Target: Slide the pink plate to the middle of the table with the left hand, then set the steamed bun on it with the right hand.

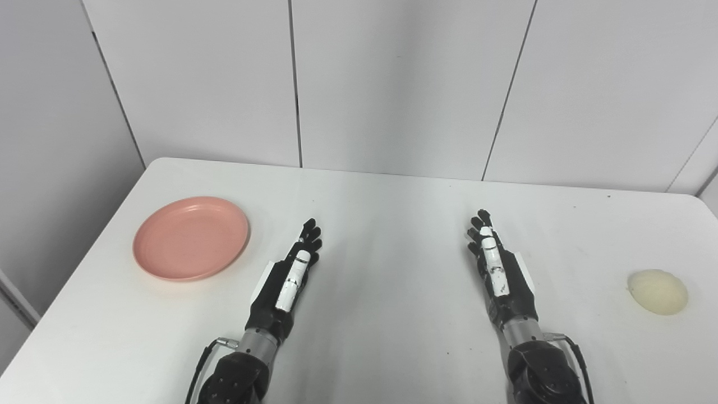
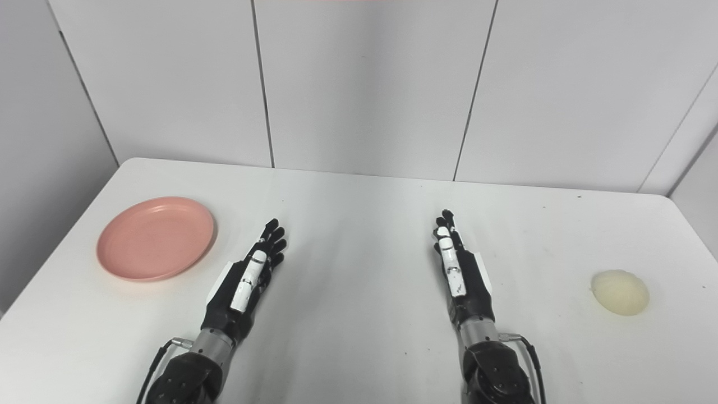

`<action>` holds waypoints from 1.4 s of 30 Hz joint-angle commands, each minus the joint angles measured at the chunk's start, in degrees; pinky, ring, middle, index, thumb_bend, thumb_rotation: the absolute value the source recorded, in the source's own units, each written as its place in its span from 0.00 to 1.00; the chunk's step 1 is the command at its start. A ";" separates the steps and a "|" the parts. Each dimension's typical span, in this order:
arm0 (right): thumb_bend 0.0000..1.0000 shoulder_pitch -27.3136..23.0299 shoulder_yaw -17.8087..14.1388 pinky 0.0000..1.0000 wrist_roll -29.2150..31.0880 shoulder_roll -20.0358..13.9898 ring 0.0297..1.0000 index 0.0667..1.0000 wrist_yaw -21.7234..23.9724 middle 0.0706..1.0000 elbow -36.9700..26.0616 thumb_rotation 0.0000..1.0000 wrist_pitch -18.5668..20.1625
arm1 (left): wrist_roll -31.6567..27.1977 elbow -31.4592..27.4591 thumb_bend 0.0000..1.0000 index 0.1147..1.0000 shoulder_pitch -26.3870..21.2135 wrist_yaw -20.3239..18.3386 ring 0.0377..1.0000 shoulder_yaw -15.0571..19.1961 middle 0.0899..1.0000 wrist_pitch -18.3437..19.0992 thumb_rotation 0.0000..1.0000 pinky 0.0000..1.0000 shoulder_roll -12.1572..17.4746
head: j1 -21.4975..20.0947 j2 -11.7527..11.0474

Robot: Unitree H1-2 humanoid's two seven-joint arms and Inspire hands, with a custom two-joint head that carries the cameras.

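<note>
On the white counter (image 1: 381,235) the plate (image 1: 190,238) looks light and slick, best pushed at its rim, the bun (image 1: 657,292) soft, wanting a loose cradle; the left robot hand (image 1: 290,280) and the right robot hand (image 1: 496,266) lie empty, fingers straight.

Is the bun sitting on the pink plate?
No, the steamed bun lies on the bare table far right, while the pink plate sits empty far left.

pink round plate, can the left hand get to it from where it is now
Probably yes. The round pink plate lies empty on the white table, just left of the open left hand, with only bare tabletop between them. The pale steamed bun sits far right.
</note>
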 commanded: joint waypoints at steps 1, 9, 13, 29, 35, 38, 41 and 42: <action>0.23 2.66 0.85 0.98 0.18 0.33 0.97 0.99 1.47 0.98 1.93 1.00 2.69 | -0.09 3.18 0.40 1.00 2.73 -0.10 0.99 -0.02 1.00 2.85 1.00 1.00 0.76 | 0.13 0.06; 0.23 2.46 0.99 0.99 0.07 -0.51 0.98 1.00 1.96 0.98 2.78 1.00 1.73 | 0.42 4.82 0.40 1.00 2.19 0.16 0.99 -0.40 1.00 1.87 1.00 1.00 0.43 | 3.53 -0.88; 0.23 2.25 0.67 0.99 0.52 -1.26 0.98 1.00 2.65 0.98 3.72 1.00 0.59 | 1.06 6.94 0.41 1.00 1.50 0.83 0.99 -0.88 0.99 0.58 1.00 1.00 -0.21 | 7.30 -1.98; 0.19 1.95 -1.17 1.00 2.74 -2.50 0.99 1.00 3.82 0.99 3.87 1.00 1.24 | 3.84 14.00 0.45 1.00 -1.29 3.46 0.99 -2.38 1.00 -3.26 1.00 1.00 -2.11 | 14.74 -4.66; 0.15 2.29 -0.90 1.00 2.10 -2.20 0.99 1.00 3.73 0.99 2.69 1.00 0.74 | 3.77 13.52 0.44 1.00 -1.28 3.28 1.00 -2.31 1.00 -2.60 1.00 1.00 -1.98 | 14.28 -4.51; 0.13 2.20 -0.84 1.00 1.88 -2.08 1.00 1.00 3.64 1.00 2.69 1.00 1.03 | 3.74 13.50 0.44 1.00 -1.25 3.19 1.00 -2.28 1.00 -2.55 1.00 1.00 -1.81 | 13.94 -4.40; 0.14 2.02 -0.58 1.00 1.63 -2.18 0.99 1.00 3.93 0.99 2.93 1.00 0.74 | 3.27 13.60 0.44 1.00 -1.29 2.83 0.99 -2.09 1.00 -2.64 1.00 1.00 -1.67 | 13.90 -4.29; 0.14 1.98 -0.56 1.00 1.57 -2.13 0.99 1.00 3.88 0.99 2.98 1.00 0.71 | 3.05 13.61 0.45 1.00 -1.32 2.70 1.00 -2.00 1.00 -2.54 1.00 1.00 -1.65 | 13.90 -4.29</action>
